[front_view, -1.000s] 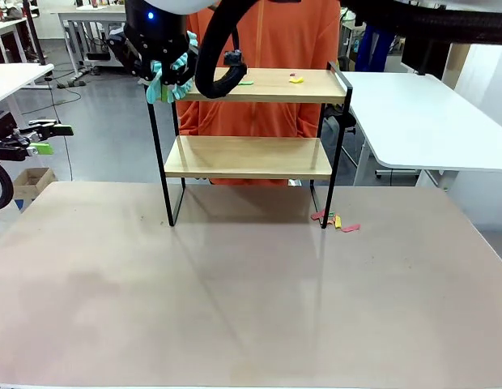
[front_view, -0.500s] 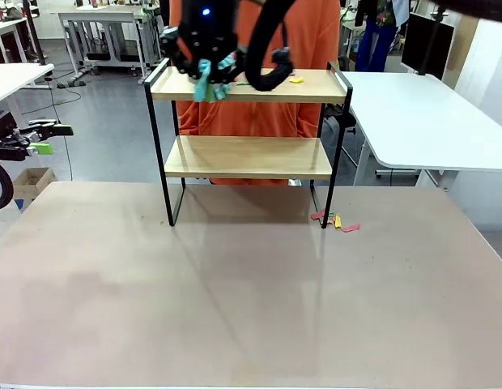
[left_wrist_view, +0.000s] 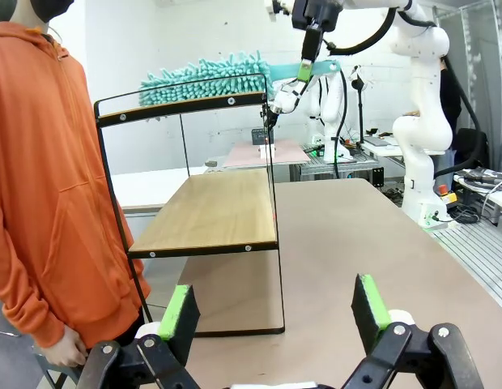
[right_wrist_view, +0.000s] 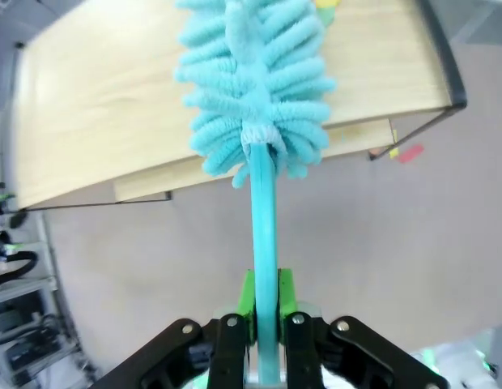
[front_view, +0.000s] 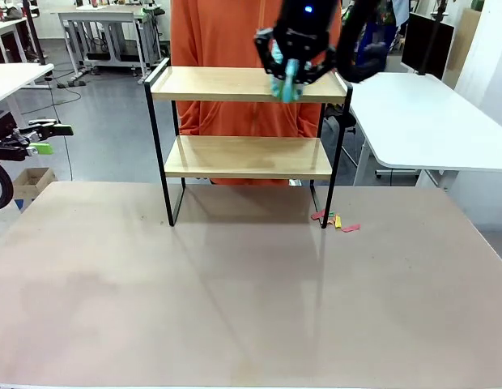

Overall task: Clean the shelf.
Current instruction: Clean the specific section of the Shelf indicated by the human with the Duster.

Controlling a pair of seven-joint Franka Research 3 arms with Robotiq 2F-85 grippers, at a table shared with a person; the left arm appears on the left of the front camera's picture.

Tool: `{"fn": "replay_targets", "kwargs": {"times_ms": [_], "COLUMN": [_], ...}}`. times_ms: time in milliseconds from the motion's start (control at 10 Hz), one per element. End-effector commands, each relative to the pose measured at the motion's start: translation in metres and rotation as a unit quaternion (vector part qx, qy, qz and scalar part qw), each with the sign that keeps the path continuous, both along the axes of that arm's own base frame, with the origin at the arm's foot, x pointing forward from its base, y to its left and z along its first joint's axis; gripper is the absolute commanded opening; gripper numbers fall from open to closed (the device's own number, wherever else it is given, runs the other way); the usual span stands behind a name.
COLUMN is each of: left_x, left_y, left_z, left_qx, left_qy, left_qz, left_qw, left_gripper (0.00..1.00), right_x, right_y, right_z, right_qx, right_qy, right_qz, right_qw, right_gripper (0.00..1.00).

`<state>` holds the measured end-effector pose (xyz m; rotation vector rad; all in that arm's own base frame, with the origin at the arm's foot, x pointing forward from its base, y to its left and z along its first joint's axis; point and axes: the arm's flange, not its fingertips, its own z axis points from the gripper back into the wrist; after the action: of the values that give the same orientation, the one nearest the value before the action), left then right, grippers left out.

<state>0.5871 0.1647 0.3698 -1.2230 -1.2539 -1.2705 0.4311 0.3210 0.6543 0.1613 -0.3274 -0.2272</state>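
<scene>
Right wrist view: the right claw (right_wrist_view: 265, 296) is clamped tight on the flat teal handle of a duster (right_wrist_view: 251, 89), whose fluffy chenille head lies over the right end of the shelf (right_wrist_view: 97, 97) top board. The shelf, pale wood in a thin black frame, stands at the desk's (front_view: 235, 308) far edge. Left wrist view shows the left claw (left_wrist_view: 275, 312) gaping, empty. Front view shows coloured scraps (front_view: 336, 220) by the shelf's right foot.

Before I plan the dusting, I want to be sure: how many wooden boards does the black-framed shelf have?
2. The upper board lies under the teal duster, which the right gripper holds. The lower board sits below it, bare. None seems hidden.
</scene>
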Motion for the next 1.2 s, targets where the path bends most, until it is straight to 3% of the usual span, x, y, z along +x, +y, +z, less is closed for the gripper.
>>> {"fn": "replay_targets", "kwargs": {"times_ms": [0,400,700,800,1100], "left_x": [-0.001,-0.001,-0.001,-0.001,-0.001], "left_y": [-0.001,-0.001,-0.001,-0.001,-0.001], "left_z": [0.004,0.004,0.004,0.004,0.004], "left_qx": [0.001,0.001,0.001,0.001,0.001], "left_qy": [-0.005,-0.005,-0.005,-0.005,-0.005], "left_qz": [-0.001,-0.001,-0.001,-0.001,-0.001], "left_qw": [1.0,1.0,1.0,1.0,1.0], "left_gripper": [1.0,1.0,1.0,1.0,1.0], "right_x": [-0.01,-0.025,-0.036,-0.029,-0.029], "right_y": [-0.035,-0.092,-0.092,-0.087,-0.087], "right_z": [-0.015,0.008,0.024,0.027,0.027], "right_qx": [-0.003,-0.004,-0.022,-0.014,-0.014], "right_qy": [0.026,0.016,-0.053,-0.009,-0.009], "right_qz": [0.007,-0.026,0.0,-0.026,-0.026], "right_qw": [1.0,1.0,0.998,1.0,1.0], "right_gripper": [0.13,0.13,0.13,0.13,0.13]}}
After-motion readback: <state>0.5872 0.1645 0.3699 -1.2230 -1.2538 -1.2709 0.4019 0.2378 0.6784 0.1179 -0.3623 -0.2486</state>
